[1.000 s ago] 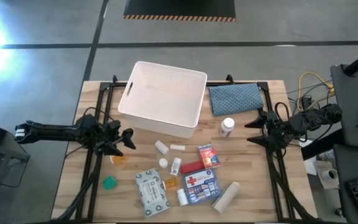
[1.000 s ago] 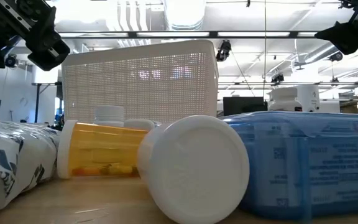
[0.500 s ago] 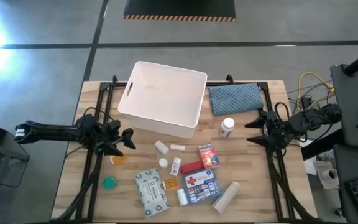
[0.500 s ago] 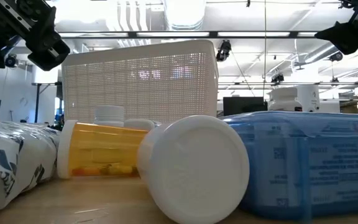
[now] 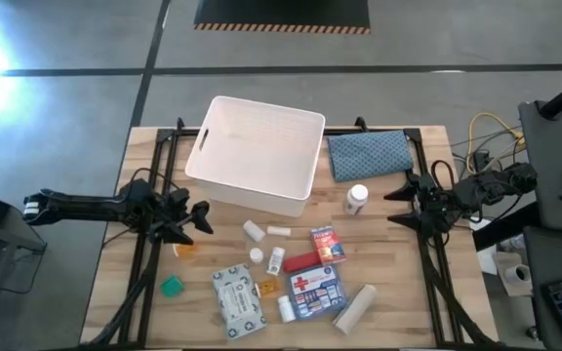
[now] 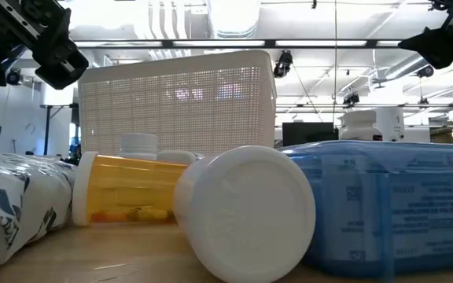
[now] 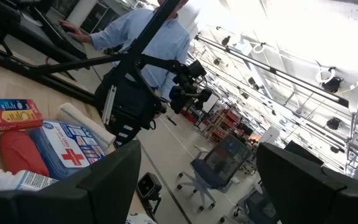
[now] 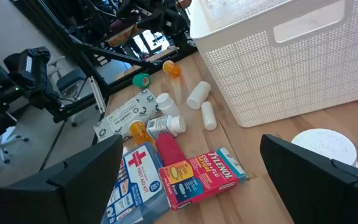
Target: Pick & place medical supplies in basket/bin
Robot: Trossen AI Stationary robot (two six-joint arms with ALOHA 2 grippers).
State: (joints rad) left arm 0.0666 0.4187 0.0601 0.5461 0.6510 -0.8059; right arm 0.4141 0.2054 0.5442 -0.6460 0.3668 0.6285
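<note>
The white bin point(image 5: 257, 154) stands on the far middle of the table, its mesh wall point(image 6: 179, 102) showing in the low view. The supplies lie on the table in front of it: an upright white bottle point(image 5: 357, 199), the red-cross pouch point(image 5: 317, 290), a gauze roll point(image 5: 354, 308), a white pack point(image 5: 238, 301), a red tube point(image 5: 301, 261), a green cube point(image 5: 172, 287) and an orange vial point(image 5: 185, 249). My left gripper point(image 5: 200, 219) hovers open left of them, near the orange vial. My right gripper point(image 5: 398, 207) hovers open to their right, near the upright bottle.
A blue-grey patterned cloth point(image 5: 369, 154) lies right of the bin. Dark frame rails point(image 5: 147, 263) run along both sides of the table. A person in a blue shirt point(image 7: 148, 43) stands beyond the table. Bare wood point(image 5: 388, 292) shows at the near right.
</note>
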